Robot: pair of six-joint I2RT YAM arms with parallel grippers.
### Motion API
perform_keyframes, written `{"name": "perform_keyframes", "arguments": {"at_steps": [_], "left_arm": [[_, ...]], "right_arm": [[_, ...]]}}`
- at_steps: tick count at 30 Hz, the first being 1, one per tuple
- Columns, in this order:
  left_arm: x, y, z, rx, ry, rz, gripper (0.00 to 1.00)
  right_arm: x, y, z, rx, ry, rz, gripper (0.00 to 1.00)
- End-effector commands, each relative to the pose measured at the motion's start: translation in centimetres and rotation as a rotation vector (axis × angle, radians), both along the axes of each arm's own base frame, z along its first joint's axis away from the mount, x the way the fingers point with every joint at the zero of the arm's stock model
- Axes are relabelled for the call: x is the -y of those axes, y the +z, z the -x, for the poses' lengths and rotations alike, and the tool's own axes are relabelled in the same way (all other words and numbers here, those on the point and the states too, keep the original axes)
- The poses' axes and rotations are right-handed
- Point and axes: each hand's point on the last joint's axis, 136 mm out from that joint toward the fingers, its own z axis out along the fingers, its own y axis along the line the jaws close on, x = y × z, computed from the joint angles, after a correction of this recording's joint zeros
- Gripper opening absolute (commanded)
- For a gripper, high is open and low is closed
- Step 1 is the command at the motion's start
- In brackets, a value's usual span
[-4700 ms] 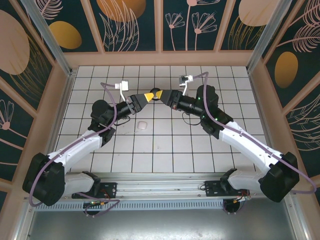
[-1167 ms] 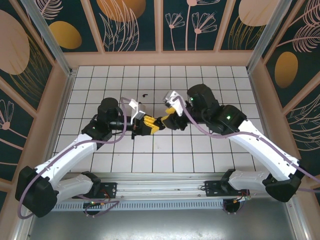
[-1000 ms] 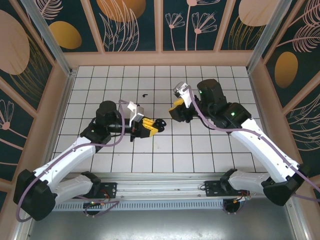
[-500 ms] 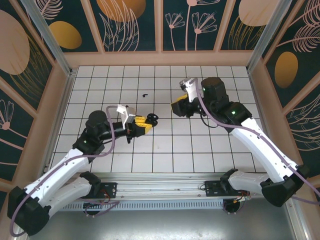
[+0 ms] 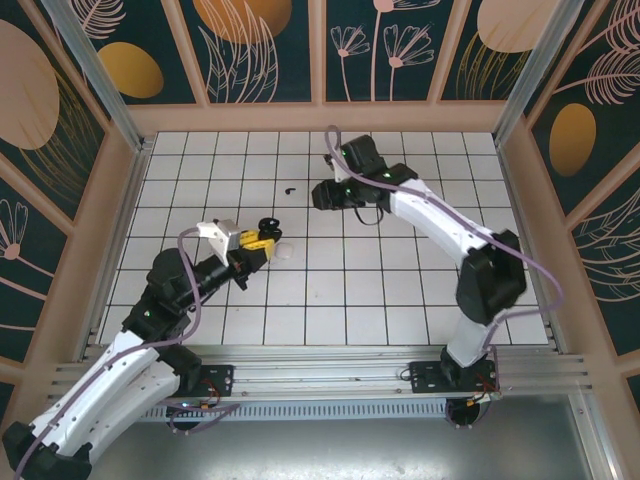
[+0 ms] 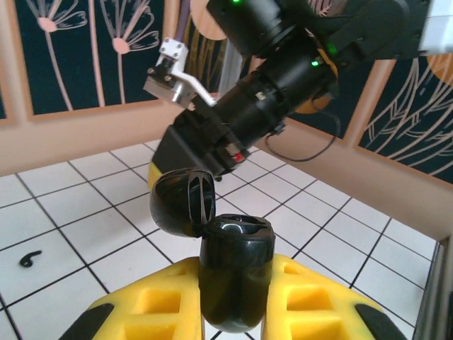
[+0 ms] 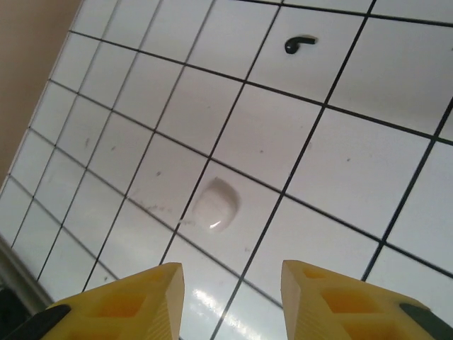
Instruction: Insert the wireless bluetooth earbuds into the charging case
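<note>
A black charging case [image 6: 236, 273] stands upright between the yellow fingers [image 6: 138, 308] of my left gripper [image 6: 233, 315], which is shut on it. Its lid [image 6: 182, 202] is flipped open to the left. I cannot tell what lies in its glossy wells. From above, the left gripper [image 5: 257, 239] holds the case [image 5: 268, 224] left of centre. One black comma-shaped earbud [image 5: 290, 190] lies on the tiles further back, also in the right wrist view [image 7: 299, 44] and the left wrist view [image 6: 30, 259]. My right gripper [image 5: 320, 195] hovers open and empty just right of it, fingers [image 7: 159, 294] apart.
A small white rounded piece [image 5: 285, 251] lies on the tile just right of the left gripper, below the right gripper's camera [image 7: 214, 205]. The right arm's black wrist [image 6: 272, 78] fills the space behind the case. Wooden walls [image 5: 320, 117] ring the tiled table.
The left gripper has pulled back to the left with the open case. The right gripper has left the case and swung down toward the black earbud, jaws still apart.
</note>
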Motion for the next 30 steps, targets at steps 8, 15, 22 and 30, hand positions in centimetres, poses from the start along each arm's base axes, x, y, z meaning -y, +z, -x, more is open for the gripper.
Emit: {"name": "perform_keyframes", "arguments": {"at_steps": [8,15,22,30], "left_arm": [[-1.6,-2.0,0.5,-0.083,0.072,0.063,0.0],[-1.9,-2.7,1.0,-0.1,0.071,0.072,0.0],[-2.0,-3.2,1.2,-0.107,0.071,0.066,0.0],[-1.7,-3.5,1.3,-0.116,0.054,0.082,0.0]], "right_arm": [[-7.1,-5.2,-9.3,0.028,0.014,0.022,0.41],[-11.2,-7.3,-13.3,0.089,0.014,-0.05,0.41],[-12.6,-10.7,-14.5,0.084,0.018,-0.104,0.41],[-12.8,-14.7,-13.7,0.045,0.088,-0.065,0.42]]}}
